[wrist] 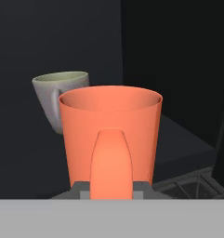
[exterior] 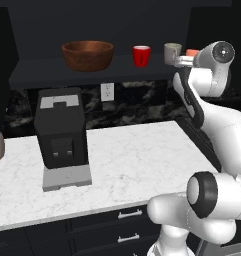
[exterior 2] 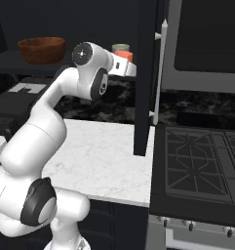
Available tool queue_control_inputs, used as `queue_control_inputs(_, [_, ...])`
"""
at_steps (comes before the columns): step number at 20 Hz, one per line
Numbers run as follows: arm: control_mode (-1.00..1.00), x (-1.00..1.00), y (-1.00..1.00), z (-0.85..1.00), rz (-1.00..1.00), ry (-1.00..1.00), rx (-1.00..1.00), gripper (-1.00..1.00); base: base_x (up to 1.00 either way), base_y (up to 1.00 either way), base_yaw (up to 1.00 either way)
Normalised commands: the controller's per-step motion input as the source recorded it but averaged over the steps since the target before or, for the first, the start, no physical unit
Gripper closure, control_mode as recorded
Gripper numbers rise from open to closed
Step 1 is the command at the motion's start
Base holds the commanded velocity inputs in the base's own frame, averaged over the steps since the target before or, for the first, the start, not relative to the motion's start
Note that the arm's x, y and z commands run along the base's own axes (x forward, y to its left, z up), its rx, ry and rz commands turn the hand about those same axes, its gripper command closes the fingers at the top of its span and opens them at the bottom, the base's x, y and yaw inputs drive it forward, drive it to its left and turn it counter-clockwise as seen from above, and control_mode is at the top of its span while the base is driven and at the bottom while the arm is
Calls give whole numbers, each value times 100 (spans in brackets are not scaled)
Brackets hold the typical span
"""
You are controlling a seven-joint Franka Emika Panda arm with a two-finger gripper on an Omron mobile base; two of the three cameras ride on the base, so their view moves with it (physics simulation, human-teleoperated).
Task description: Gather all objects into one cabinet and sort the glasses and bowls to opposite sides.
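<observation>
Orange cup (wrist: 111, 135) upright, close before the hand camera, held by its handle in the gripper, in front of the right end of the cabinet shelf (exterior: 52, 70). Mug (wrist: 57, 100) just behind and left of it in the hand view, handle toward the camera. From the left base view the row runs left to right: bowl (exterior: 88, 55), red cup (exterior: 141, 55), mug (exterior: 172, 53), then the orange cup (exterior: 192, 52), partly hidden by the arm. Bowl sits well apart from the three cups. Gripper (exterior: 184, 61) reaches in at shelf height and grips the orange cup by its handle. Below: coffee machine (exterior: 60, 135) on the marble counter (exterior: 137, 155). Stove (exterior 2: 197, 166) to the right.
</observation>
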Motion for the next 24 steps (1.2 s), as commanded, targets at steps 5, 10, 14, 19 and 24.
queue_control_inputs(5, [-100,28,0,-7,0,0,0,100,0,0,0])
queue_control_inputs(10, [-100,41,0,-2,0,0,0,100,0,0,0])
queue_control_inputs(14, [-100,44,0,-4,0,0,0,100,0,0,0])
queue_control_inputs(19, [-100,36,0,-12,0,0,0,100,0,0,0])
queue_control_inputs(24, [-100,4,0,-23,0,0,0,100,0,0,0])
